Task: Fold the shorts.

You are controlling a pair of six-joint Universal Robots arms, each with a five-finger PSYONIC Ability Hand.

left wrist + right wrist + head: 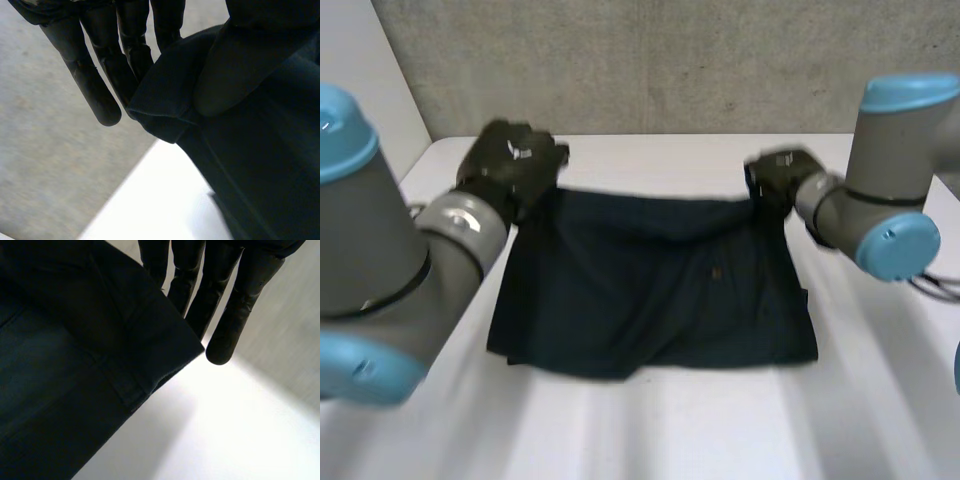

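Observation:
Dark navy shorts lie spread on the white table, their far edge raised off it at both ends. My left hand holds the far left corner. In the left wrist view its thumb presses the shorts' corner against straight fingers. My right hand holds the far right corner. In the right wrist view that corner lies against the straight fingers, and the thumb shows dark in front of the cloth. The near edge of the shorts rests flat on the table.
A grey concrete wall rises just behind the table's far edge, close to both hands. Bare white table lies to the right of the shorts and in front of them. My left arm reaches over the table's left side.

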